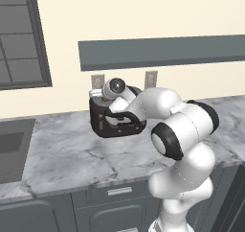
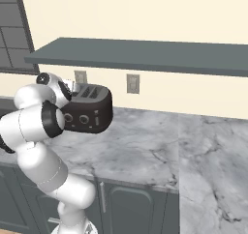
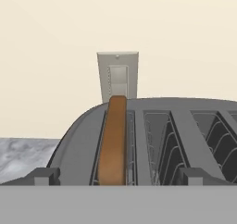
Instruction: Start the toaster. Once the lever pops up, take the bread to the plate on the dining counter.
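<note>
Nearest in the hand view, we are seeing the two dark tips of the gripper (image 3: 118, 176) standing far apart at the bottom of the frame, one at lower left and one at lower right, released and grasping nothing. Between them, the bread (image 3: 114, 142) is standing on edge in the leftmost slot of the toaster (image 3: 180, 140), its lower end cut off by the bottom of the picture. The toaster's right side is running out of frame. Behind it, a wall outlet (image 3: 118, 76) is showing at center.

In the left base view, we are finding the arm's white links covering much of the toaster (image 1: 103, 123) at center, so the fingers are hidden there. In the right base view, at left of center, we are seeing the toaster's (image 2: 89, 113) front face with two knobs, while the slice is too small to make out. The marble worktop (image 2: 145, 151) is stretching beneath it.
</note>
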